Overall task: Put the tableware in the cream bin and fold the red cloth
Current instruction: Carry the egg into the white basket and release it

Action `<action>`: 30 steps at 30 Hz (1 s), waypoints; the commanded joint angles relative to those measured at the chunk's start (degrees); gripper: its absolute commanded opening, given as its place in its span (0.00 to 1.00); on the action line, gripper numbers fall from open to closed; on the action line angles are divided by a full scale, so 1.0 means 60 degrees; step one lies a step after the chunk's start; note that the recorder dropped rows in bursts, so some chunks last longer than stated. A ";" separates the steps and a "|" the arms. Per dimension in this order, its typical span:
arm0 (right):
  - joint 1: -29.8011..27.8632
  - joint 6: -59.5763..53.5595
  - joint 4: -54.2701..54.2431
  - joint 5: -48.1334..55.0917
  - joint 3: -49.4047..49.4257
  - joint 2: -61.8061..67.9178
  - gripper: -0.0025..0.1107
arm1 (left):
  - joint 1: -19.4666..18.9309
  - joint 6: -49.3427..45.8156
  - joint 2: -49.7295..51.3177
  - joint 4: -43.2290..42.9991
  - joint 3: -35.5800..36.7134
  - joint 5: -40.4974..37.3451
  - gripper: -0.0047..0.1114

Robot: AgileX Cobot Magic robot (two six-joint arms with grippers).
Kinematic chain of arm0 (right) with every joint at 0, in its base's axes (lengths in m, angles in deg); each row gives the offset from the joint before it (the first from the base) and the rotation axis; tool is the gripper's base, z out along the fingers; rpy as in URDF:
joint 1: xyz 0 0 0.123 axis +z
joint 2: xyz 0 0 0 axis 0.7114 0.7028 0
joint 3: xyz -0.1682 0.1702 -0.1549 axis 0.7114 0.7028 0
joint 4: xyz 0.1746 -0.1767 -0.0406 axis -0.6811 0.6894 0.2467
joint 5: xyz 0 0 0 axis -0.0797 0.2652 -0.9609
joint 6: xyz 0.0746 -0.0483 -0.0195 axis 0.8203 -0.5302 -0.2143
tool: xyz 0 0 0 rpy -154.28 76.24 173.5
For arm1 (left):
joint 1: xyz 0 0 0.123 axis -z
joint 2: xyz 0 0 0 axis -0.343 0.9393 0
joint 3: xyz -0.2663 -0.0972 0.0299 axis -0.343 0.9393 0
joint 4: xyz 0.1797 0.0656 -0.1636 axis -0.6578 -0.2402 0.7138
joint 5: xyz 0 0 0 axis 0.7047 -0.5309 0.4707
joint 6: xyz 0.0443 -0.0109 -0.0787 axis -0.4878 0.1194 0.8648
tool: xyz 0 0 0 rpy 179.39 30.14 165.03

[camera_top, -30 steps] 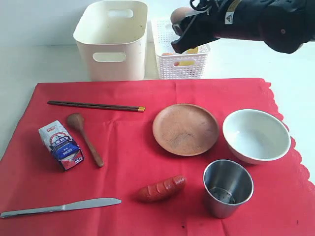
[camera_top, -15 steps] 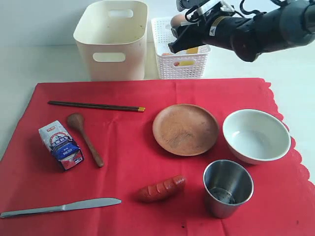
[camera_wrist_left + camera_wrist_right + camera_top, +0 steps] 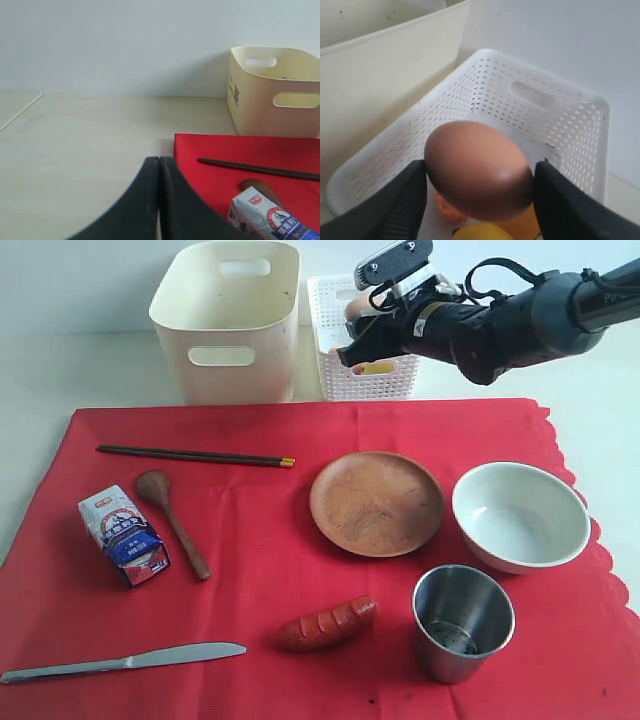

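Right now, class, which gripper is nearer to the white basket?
Right. The right gripper hangs just above the white basket, holding an egg over it. The left gripper sits shut off the red cloth's corner, with the basket out of its camera's sight.

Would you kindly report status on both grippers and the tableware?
Left gripper shut, empty. Right gripper clamps brown egg above white lattice basket. Tableware all on bright red cloth.
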 commanded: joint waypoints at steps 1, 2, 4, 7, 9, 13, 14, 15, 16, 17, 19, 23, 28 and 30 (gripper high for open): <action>-0.0042 0.0034 -0.0079 -0.0237 -0.0065 -0.0035 0.56 | -0.0019 -0.0015 -0.0053 0.0020 -0.0004 0.0022 0.04; -0.0042 0.0034 -0.0079 -0.0237 -0.0065 -0.0035 0.62 | -0.0019 -0.0015 -0.0053 0.0020 -0.0004 0.0022 0.04; -0.0042 0.0034 -0.0079 -0.0237 -0.0065 -0.0035 0.69 | -0.0019 -0.0015 -0.0053 0.0020 -0.0004 0.0022 0.04; -0.0042 0.0034 -0.0079 -0.0237 -0.0065 -0.0035 0.70 | -0.0019 -0.0015 -0.0053 0.0020 -0.0004 0.0022 0.04; -0.0042 0.0034 -0.0079 -0.0256 -0.0065 -0.0035 0.70 | -0.0019 -0.0015 -0.0053 0.0020 -0.0004 0.0022 0.04; -0.0042 0.0034 -0.0079 -0.0256 -0.0065 -0.0035 0.70 | -0.0019 -0.0015 -0.0053 0.0020 -0.0004 0.0022 0.04; -0.0042 0.0034 -0.0079 -0.0256 -0.0065 -0.0035 0.70 | -0.0019 -0.0015 -0.0053 0.0020 -0.0004 0.0022 0.04; -0.0042 0.0034 -0.0079 -0.0256 -0.0065 -0.0035 0.70 | -0.0019 -0.0015 -0.0053 0.0020 -0.0004 0.0022 0.04; -0.0042 0.0034 -0.0079 -0.0256 -0.0065 -0.0035 0.70 | -0.0019 -0.0015 -0.0053 0.0020 -0.0004 0.0022 0.04; -0.0042 0.0034 -0.0079 -0.0256 -0.0065 -0.0035 0.70 | -0.0019 -0.0015 -0.0053 0.0020 -0.0004 0.0022 0.04; -0.0042 0.0034 -0.0079 -0.0256 -0.0065 -0.0035 0.70 | -0.0019 -0.0015 -0.0053 0.0020 -0.0004 0.0022 0.04; -0.0042 0.0034 -0.0210 -0.0243 -0.0065 -0.0035 0.70 | -0.0019 -0.0015 -0.0053 0.0020 -0.0004 0.0022 0.04; -0.0042 0.0034 -0.0210 -0.0225 -0.0065 -0.0035 0.70 | -0.0019 -0.0015 -0.0053 0.0020 -0.0004 0.0022 0.04; -0.0042 0.0034 -0.0210 -0.0225 -0.0065 -0.0035 0.70 | -0.0019 -0.0015 -0.0053 0.0020 -0.0004 0.0022 0.04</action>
